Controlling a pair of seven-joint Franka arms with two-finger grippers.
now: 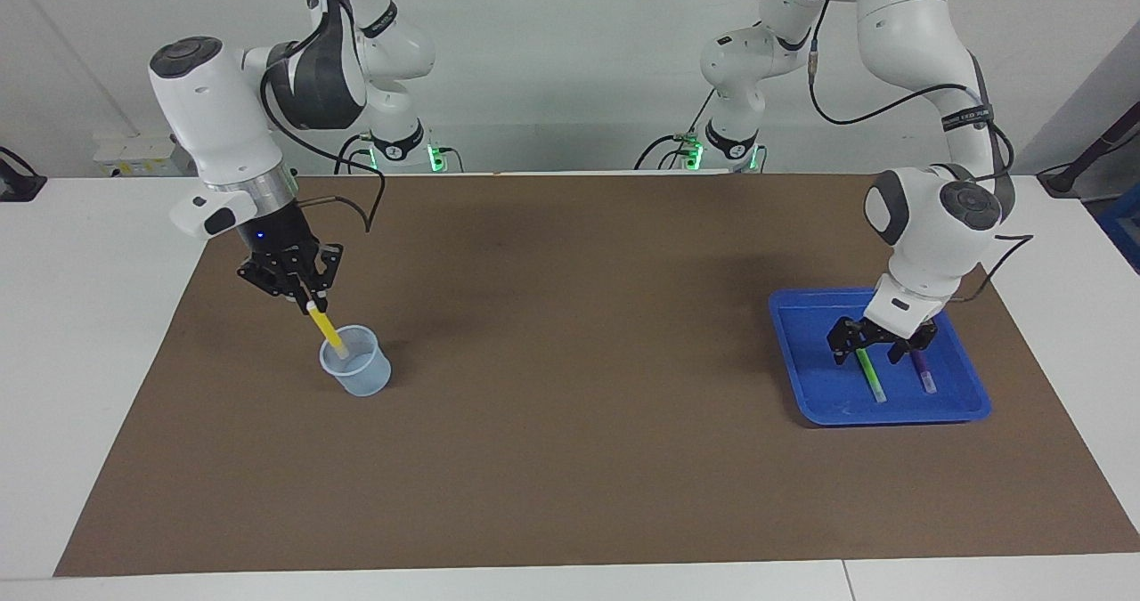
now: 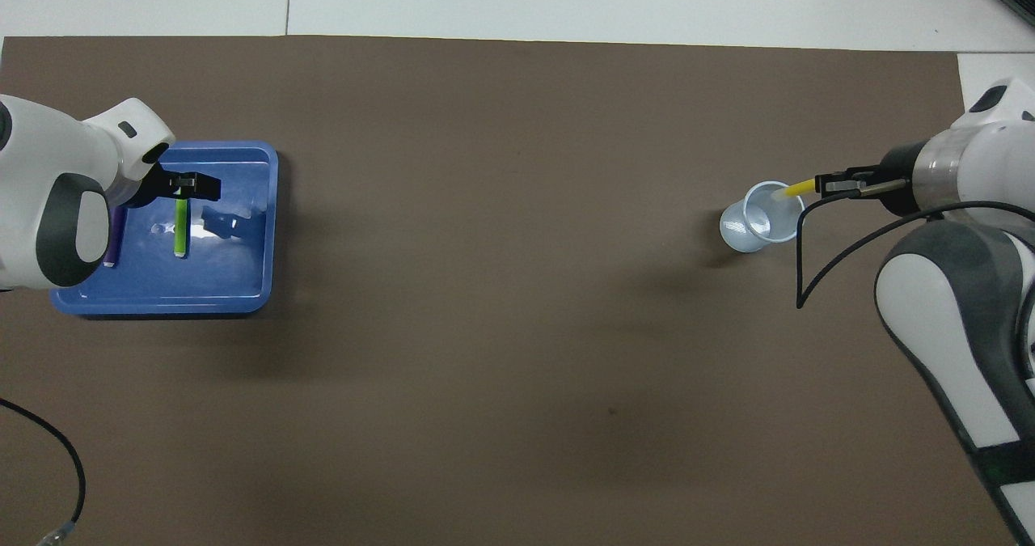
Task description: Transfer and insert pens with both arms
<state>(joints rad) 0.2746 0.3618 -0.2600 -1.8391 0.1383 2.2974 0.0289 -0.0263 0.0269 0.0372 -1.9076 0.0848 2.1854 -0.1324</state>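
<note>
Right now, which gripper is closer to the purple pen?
Left. The left gripper is open, low over the blue tray beside the purple pen. The right gripper holds the yellow pen over the cup.
</note>
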